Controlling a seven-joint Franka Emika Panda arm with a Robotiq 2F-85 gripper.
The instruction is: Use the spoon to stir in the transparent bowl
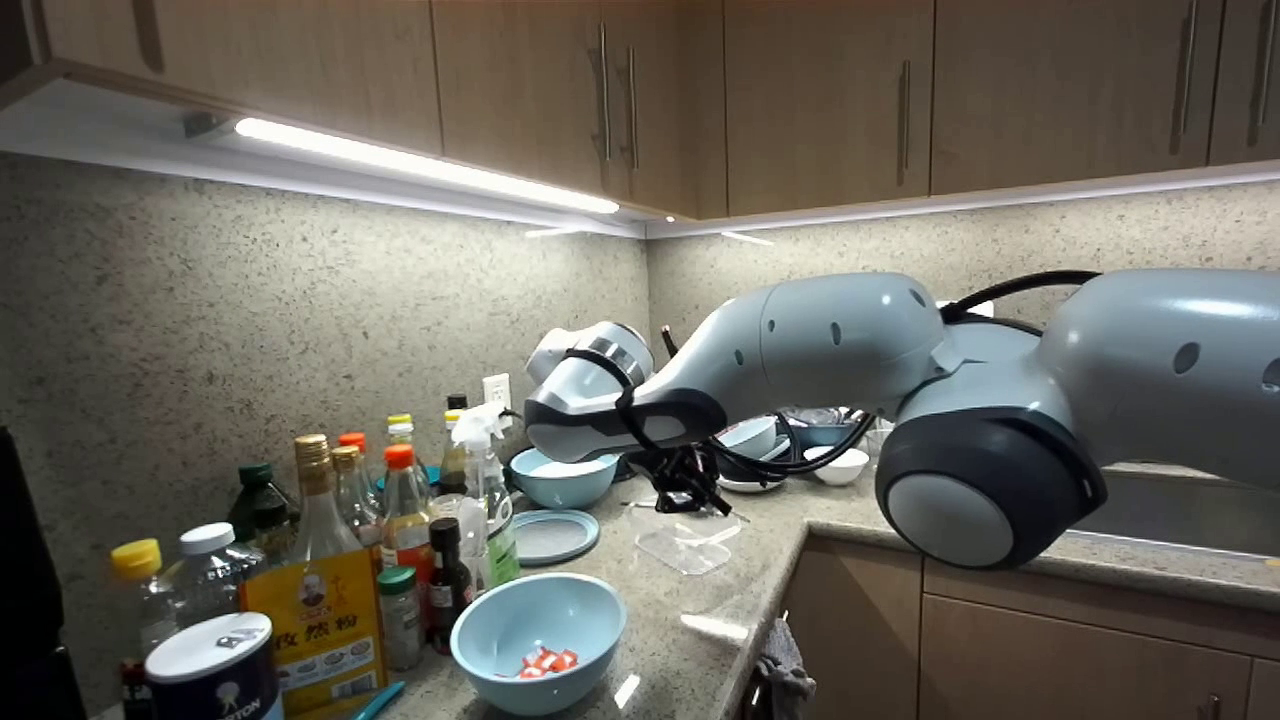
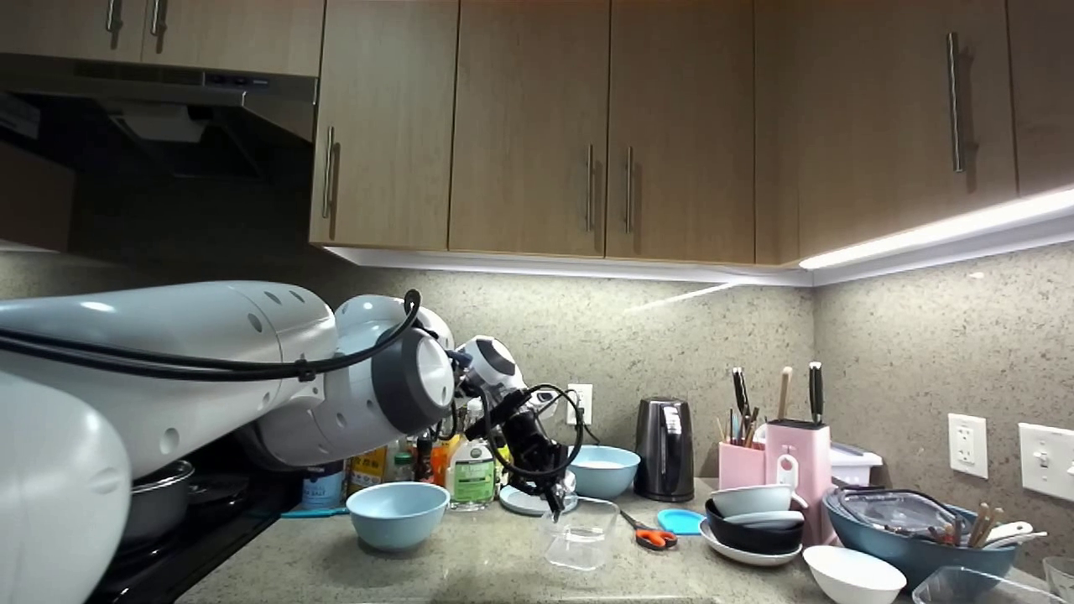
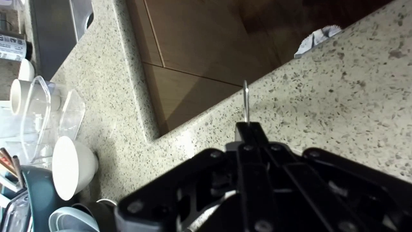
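Jaws of the gripper (image 3: 248, 129) closed, pinching the spoon (image 3: 246, 101); only a slim, shiny length of it shows, edge-on, sticking out past them. Gripper hangs tilted downward, low over the counter (image 1: 655, 600).

Edges and room: wrist view has the counter's front edge running diagonally beyond the gripper, an inside corner to the left, a towel (image 3: 317, 38) at the edge to the right. In an exterior view, a stretch of counter top separates the clear bowl (image 2: 579, 549) from the light-blue bowl (image 2: 398, 518) on the left; another strip runs along the clear bowl's near side.

Surroundings: the light-blue bowl holds red bits (image 1: 547, 660). Bottles (image 1: 405, 500) crowd toward the wall in both exterior views. Farther back than the clear bowl: a plate (image 1: 552, 537), a second light-blue bowl (image 2: 602, 480) and a kettle (image 2: 663, 457). Scissors (image 2: 654, 538) lie near it on the right, then a stack of bowls (image 2: 753, 537) and a white bowl (image 2: 854, 579).

Task's thing: clear bowl sits on the counter below the jaws, which show against the left part of its rim, opposite the scissors. Whether the tips are above or inside the rim, cannot tell.
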